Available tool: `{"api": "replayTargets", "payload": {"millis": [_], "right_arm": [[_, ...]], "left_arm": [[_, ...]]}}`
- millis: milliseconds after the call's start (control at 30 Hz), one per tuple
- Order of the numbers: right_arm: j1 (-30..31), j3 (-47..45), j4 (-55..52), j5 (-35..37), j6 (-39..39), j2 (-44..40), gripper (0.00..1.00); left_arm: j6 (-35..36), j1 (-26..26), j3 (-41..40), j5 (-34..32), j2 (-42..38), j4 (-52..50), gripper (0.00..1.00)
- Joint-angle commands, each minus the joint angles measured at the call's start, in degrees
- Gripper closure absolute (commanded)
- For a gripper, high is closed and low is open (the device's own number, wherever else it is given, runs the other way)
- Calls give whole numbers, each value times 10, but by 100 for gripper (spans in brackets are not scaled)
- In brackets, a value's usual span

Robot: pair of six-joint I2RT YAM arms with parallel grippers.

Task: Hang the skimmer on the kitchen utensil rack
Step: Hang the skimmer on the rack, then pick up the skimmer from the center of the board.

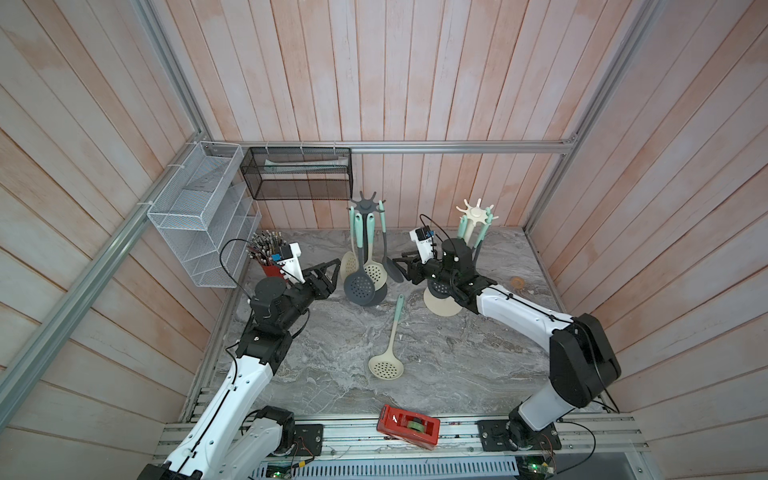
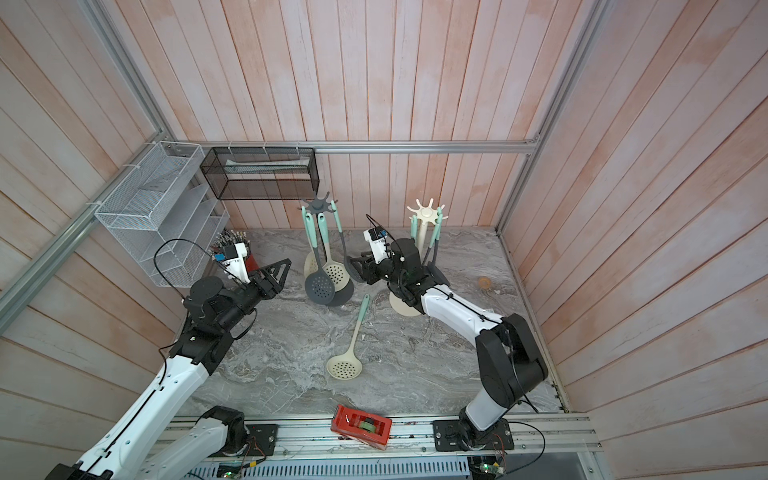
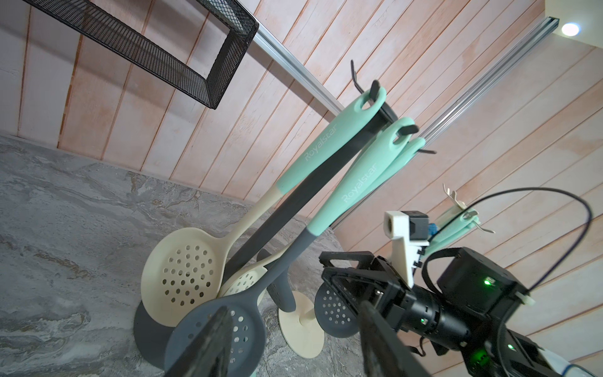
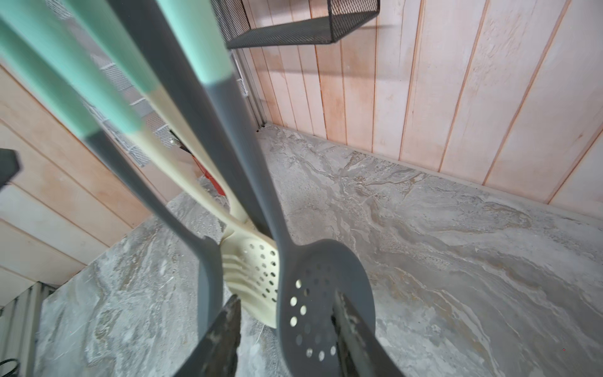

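Skimmer (image 1: 385,365), cream perforated silicone, mint handle, flat on tabletop (image 1: 457,365) before dark-grey hook rack (image 1: 366,204): unhung. Left claw (image 1: 334,274), right claw (image 1: 401,270) flanking rack, jaws apart, gripping nothing. Pick-up, hanging outstanding.

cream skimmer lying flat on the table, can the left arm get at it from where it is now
Probably yes: the cream skimmer lies alone on bare table, and the left gripper is open and empty, with nothing between them.

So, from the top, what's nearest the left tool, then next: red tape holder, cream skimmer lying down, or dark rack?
1. Dark rack, right beside the left tool.
2. Cream skimmer, lying in the middle.
3. Red tape holder, at the front.
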Motion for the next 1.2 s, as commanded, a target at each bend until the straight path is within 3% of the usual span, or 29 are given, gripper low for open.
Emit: {"api": "replayTargets", "payload": {"millis": [0, 267, 433, 567, 700, 1167], "right_arm": [[12, -33, -24, -26, 13, -58, 52], [61, -156, -141, -64, 12, -185, 51], [113, -237, -161, -40, 28, -252, 48], [197, -271, -180, 5, -15, -269, 47], [268, -264, -214, 57, -60, -245, 46], [335, -172, -269, 85, -145, -72, 46]], "left_arm": [[-1, 4, -5, 4, -2, 13, 37], [-7, 6, -10, 10, -1, 23, 36], [-13, 7, -14, 17, 0, 29, 35], [-14, 8, -20, 17, -6, 28, 33], [-16, 9, -24, 20, -10, 28, 32], [-20, 8, -39, 23, -46, 20, 29]]}}
